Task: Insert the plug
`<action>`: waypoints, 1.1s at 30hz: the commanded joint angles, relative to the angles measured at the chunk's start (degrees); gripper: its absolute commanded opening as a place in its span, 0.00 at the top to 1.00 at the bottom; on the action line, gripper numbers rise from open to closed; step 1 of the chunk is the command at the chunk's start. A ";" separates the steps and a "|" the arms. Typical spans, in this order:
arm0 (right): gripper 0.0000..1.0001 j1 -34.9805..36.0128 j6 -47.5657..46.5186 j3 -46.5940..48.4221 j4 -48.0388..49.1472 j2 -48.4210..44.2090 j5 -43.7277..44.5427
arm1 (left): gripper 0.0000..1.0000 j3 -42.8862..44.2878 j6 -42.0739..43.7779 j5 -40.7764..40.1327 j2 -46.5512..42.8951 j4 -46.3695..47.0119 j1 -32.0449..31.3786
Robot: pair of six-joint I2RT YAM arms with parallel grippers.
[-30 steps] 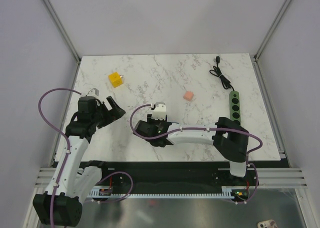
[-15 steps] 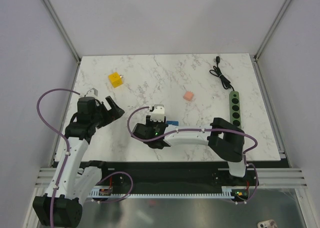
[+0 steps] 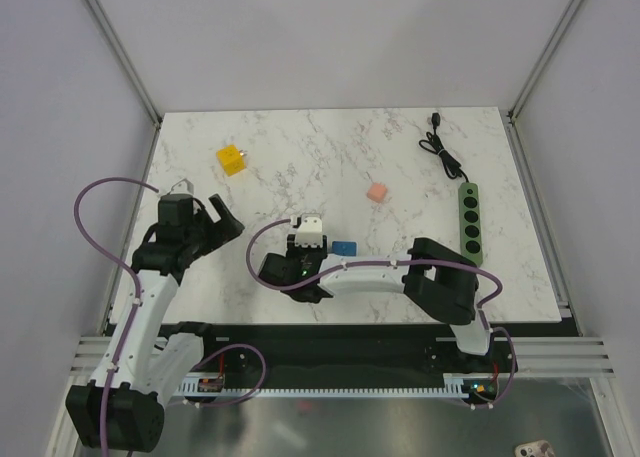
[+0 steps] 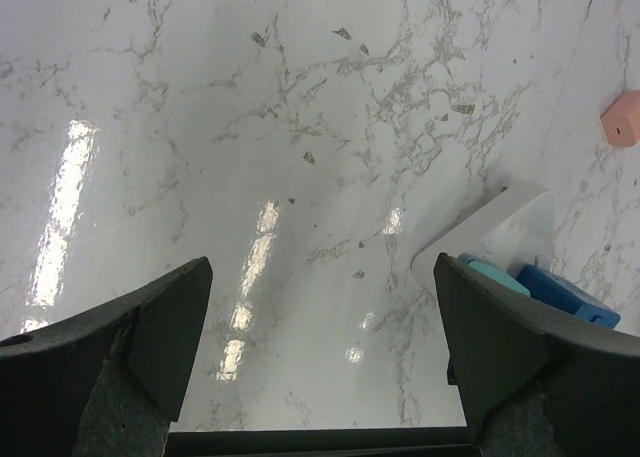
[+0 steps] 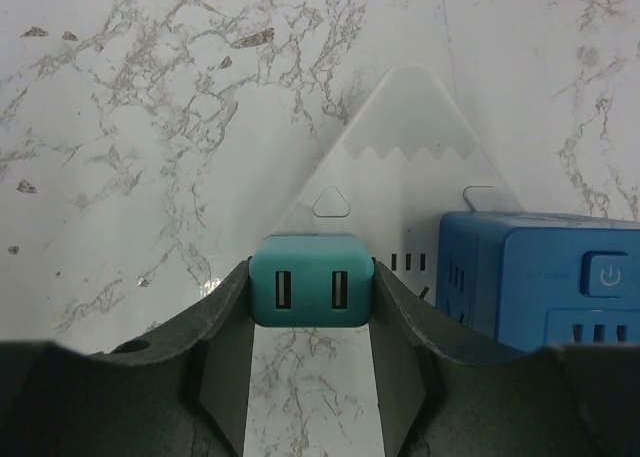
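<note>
My right gripper [image 5: 311, 307] is shut on a teal plug [image 5: 311, 280] whose two USB slots face the camera. The plug sits against a white mountain-shaped socket block [image 5: 410, 167]; I cannot tell whether its pins are in. A blue cube adapter [image 5: 545, 277] stands at the block's right side. In the top view the right gripper [image 3: 303, 245] is near the table's front centre, with the white block [image 3: 311, 225] at its tip and the blue adapter [image 3: 344, 248] to its right. My left gripper [image 3: 222, 223] is open and empty to the left; its fingers [image 4: 150, 337] frame bare marble.
A green power strip [image 3: 470, 217] with a black cable [image 3: 443, 149] lies at the right edge. A yellow cube [image 3: 231, 159] sits at the back left and a pink cube [image 3: 376, 192] near the middle. The left wrist view shows the white block [image 4: 500, 227] and pink cube [image 4: 622, 119].
My right gripper has moved left and slightly nearer, with the white block at its tip. The blue adapter has come into sight on its right. The left arm has barely moved.
</note>
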 commanded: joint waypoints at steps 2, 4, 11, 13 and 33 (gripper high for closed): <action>1.00 -0.48 0.64 -6.20 3.40 5.32 -14.71 | 0.00 1.27 -0.44 -1.45 -1.22 0.63 -0.05; 1.00 -0.74 0.20 -7.25 4.98 4.89 -15.07 | 0.00 1.10 -0.27 -1.71 -1.31 0.71 -0.05; 1.00 -2.42 -0.86 -8.58 6.92 4.27 -17.79 | 0.00 1.18 0.00 -1.71 -1.05 0.71 -0.05; 1.00 -2.51 -0.86 -8.40 7.01 3.66 -18.23 | 0.00 1.18 0.26 -1.71 -1.22 0.71 -0.05; 0.16 -3.56 -13.25 7.06 -0.98 -10.05 -15.34 | 0.00 1.53 0.87 0.22 -1.58 0.80 -0.14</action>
